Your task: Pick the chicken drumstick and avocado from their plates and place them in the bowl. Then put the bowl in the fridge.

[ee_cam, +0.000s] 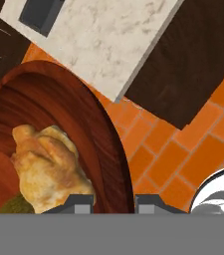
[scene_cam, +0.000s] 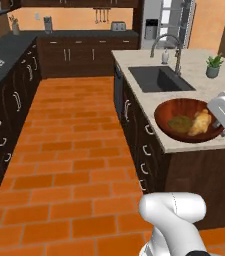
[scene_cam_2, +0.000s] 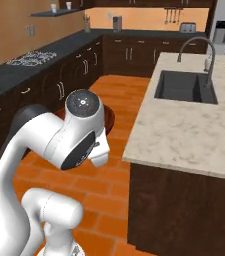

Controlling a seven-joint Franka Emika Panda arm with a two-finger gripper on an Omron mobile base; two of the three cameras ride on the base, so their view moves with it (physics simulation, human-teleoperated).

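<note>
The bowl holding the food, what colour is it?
The bowl is reddish-brown wood with a dark glossy grain, clearest in the hand view.

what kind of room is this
A home-style kitchen, rendered: an island counter with a dark sink and curved faucet, a gas cooktop on the side counter, and a steel fridge at the far end.

The bowl (ee_cam: 98, 129) at my jaws is reddish-brown wood with a dark, glossy grain, and the chicken drumstick (ee_cam: 49, 169) in it looks lumpy and rough, golden-tan and matt. The counter (scene_cam_2: 184, 130) is pale speckled stone, smooth, over dark wood cabinet fronts (scene_cam: 149, 155). The floor (scene_cam: 69, 150) is matt orange brick, and the tap (scene_cam: 171, 47) is shiny metal.
</note>
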